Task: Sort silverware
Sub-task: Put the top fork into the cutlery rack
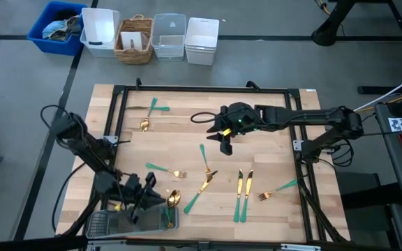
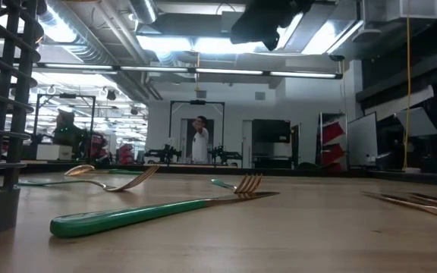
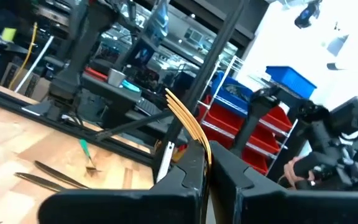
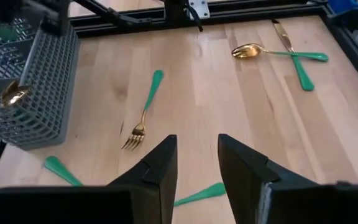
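Observation:
The silverware, with gold heads and teal handles, lies scattered on the wooden table: a crossed pair (image 1: 151,109) at the far left, forks (image 1: 167,171) (image 1: 205,184) (image 1: 278,188) and two knives (image 1: 243,195) toward the near side. My left gripper (image 1: 150,195) hangs at the near left, just above the grey mesh tray (image 1: 107,223), shut on a gold fork (image 3: 184,115). A spoon (image 1: 174,199) stands head up in the tray (image 4: 30,81). My right gripper (image 1: 225,141) hovers open over the table's middle, holding nothing; a fork (image 4: 143,112) lies ahead of it. My left gripper pinches the fork between its two shut fingers just below the gold head (image 3: 201,148). The tines (image 3: 178,106) stick out past the fingertips, slanting upward. The handle is hidden behind the fingers. The fork is lifted clear of the table and tray.
A black metal frame (image 1: 201,89) borders the work area. Bins and a basket (image 1: 135,38) stand on the floor beyond the table's far edge. Bare wood lies at the far right of the table (image 1: 271,150).

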`<state>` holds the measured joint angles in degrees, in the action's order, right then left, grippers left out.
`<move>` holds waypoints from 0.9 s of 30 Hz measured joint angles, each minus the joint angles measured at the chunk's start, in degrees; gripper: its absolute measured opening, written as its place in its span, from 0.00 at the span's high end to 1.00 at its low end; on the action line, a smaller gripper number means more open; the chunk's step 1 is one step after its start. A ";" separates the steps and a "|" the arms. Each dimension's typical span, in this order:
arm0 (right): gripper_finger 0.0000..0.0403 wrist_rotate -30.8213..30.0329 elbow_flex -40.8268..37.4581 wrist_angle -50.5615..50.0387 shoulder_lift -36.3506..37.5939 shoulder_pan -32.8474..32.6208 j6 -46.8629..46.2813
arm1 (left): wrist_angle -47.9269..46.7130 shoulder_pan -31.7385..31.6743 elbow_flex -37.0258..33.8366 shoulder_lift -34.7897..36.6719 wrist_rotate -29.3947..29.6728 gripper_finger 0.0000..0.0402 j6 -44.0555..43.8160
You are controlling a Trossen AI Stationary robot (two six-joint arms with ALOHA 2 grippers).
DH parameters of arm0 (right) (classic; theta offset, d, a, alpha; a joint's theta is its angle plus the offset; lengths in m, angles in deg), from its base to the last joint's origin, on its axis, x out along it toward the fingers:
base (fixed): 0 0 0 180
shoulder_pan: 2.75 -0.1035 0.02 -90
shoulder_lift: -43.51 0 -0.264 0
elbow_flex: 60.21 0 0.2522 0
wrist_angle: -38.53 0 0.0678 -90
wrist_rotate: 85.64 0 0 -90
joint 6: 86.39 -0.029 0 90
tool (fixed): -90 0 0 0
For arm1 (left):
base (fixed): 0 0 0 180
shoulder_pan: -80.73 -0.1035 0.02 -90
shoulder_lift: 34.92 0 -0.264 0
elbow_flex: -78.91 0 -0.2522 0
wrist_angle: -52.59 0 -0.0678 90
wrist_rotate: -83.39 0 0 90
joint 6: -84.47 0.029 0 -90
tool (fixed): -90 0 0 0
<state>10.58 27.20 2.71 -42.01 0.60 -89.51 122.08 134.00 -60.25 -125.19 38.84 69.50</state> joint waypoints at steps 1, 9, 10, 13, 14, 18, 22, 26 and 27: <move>0.71 0.10 0.00 0.48 -0.02 -0.10 -0.02 | -0.01 0.33 0.76 -1.14 0.01 1.00 0.19; 0.71 1.10 0.00 9.14 -0.21 -5.92 0.93 | -0.11 2.67 4.39 -6.76 0.04 1.00 2.69; 0.71 1.12 0.00 10.18 -0.64 -7.08 1.73 | -0.06 2.82 4.50 -7.03 0.03 1.00 3.37; 0.71 1.13 -0.02 12.26 -2.36 -10.81 4.04 | -0.35 3.00 4.51 -7.47 0.02 1.00 5.07; 0.71 1.13 0.00 13.55 -3.07 -12.01 5.02 | -0.51 3.12 4.50 -7.64 0.01 1.00 5.40; 0.71 0.89 0.00 16.02 -6.83 -15.82 6.76 | -2.30 3.39 4.49 -7.72 0.23 1.00 5.76; 0.71 0.68 0.00 19.34 -10.26 -17.73 6.82 | -4.14 3.64 4.49 -7.70 0.35 1.00 5.47; 0.71 0.41 -0.01 21.98 -12.99 -18.12 7.53 | -5.27 3.76 4.38 -7.85 0.30 1.00 6.63; 0.71 0.41 -0.02 22.96 -13.59 -18.12 7.73 | -5.15 3.74 4.38 -7.80 0.31 1.00 6.63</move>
<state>10.99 27.18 25.66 -55.60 -17.52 -81.78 116.93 137.74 -55.87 -133.00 39.15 76.12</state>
